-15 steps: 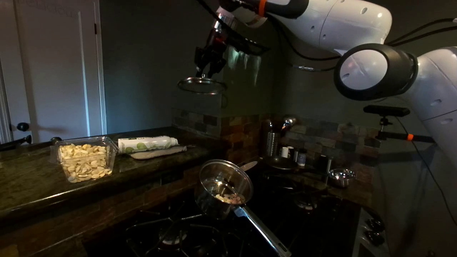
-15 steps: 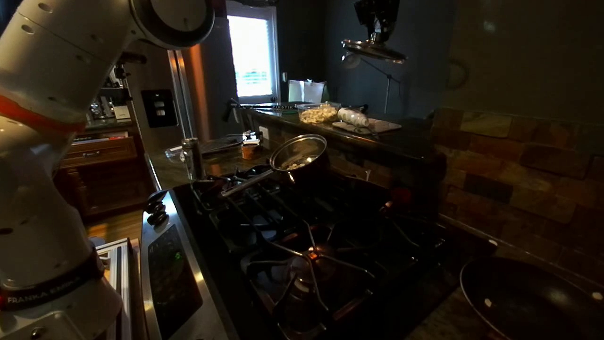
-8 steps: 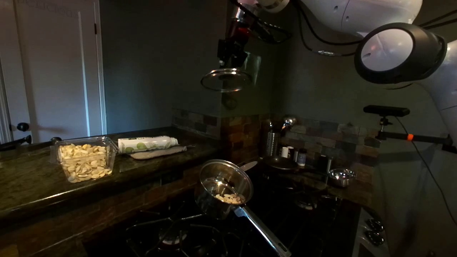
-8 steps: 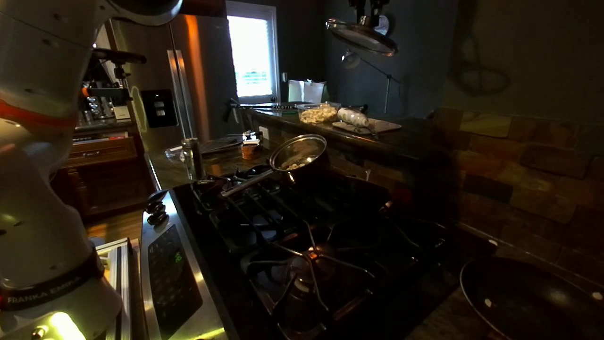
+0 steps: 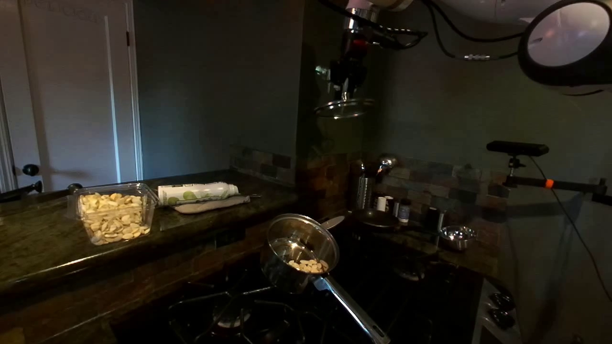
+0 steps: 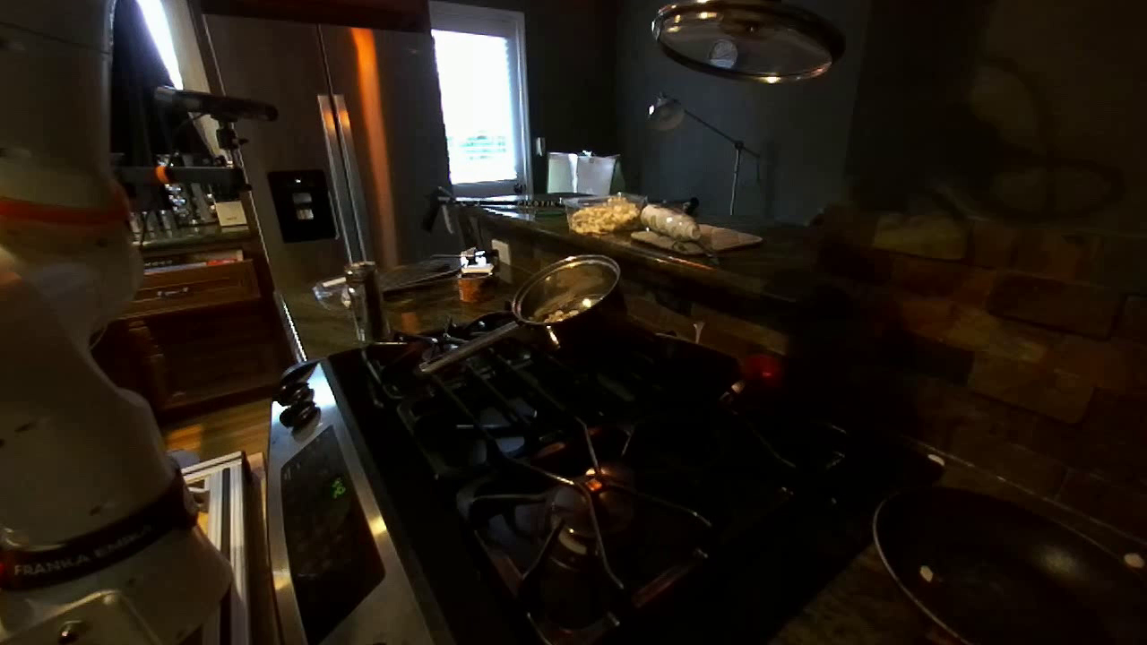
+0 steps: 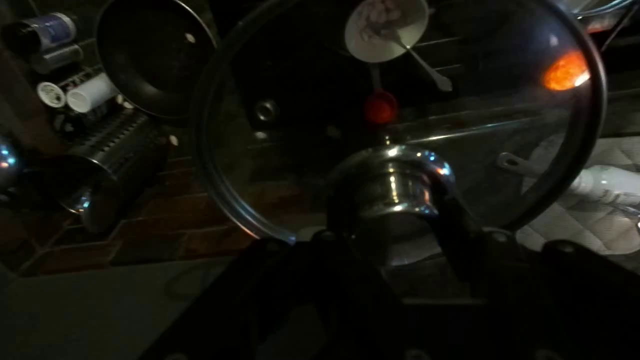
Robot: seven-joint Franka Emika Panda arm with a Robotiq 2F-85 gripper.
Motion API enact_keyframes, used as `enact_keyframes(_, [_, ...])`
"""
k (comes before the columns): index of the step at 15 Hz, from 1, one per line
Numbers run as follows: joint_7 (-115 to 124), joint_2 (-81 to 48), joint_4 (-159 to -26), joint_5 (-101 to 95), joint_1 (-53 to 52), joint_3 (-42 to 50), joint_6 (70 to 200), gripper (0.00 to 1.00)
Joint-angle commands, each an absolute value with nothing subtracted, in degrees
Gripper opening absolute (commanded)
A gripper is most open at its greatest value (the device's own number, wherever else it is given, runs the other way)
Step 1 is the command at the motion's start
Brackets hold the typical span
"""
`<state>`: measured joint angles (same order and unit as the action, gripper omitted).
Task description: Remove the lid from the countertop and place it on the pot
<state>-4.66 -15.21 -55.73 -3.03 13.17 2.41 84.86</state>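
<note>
My gripper (image 5: 346, 88) is shut on the knob of the lid (image 5: 344, 109), high in the air. The lid is round, see-through glass with a steel rim. It shows at the top of an exterior view (image 6: 771, 45), where the gripper is out of frame. In the wrist view the gripper (image 7: 395, 212) has a dark finger on each side of the shiny knob, with the lid (image 7: 300, 150) below. The steel long-handled pot (image 5: 282, 274), also in an exterior view (image 6: 587, 333), stands uncovered on the stove, looks tilted toward its handle and holds pale pieces.
A clear box of pale pieces (image 5: 114, 217), a white-green bottle (image 5: 196, 192) and a cloth (image 5: 210, 204) lie on the raised counter (image 5: 43, 248). A dark pan (image 6: 1004, 564), a steel bowl (image 5: 457, 238) and a perforated steel holder (image 5: 364, 191) stand beyond the burners.
My gripper has carried the lid to the right in both exterior views, and the lid looks larger and nearer in one of them. The pot has not moved.
</note>
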Motion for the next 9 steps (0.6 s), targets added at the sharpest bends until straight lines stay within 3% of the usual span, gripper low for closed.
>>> enact_keyframes(1, [-0.9, -6.8, -69.6, -5.7, 14.3, 4.4, 93.4, 0.23])
enact_keyframes(9, [16.9, 0.2, -92.4, -6.3, 17.4, 8.8, 112.5, 0.23])
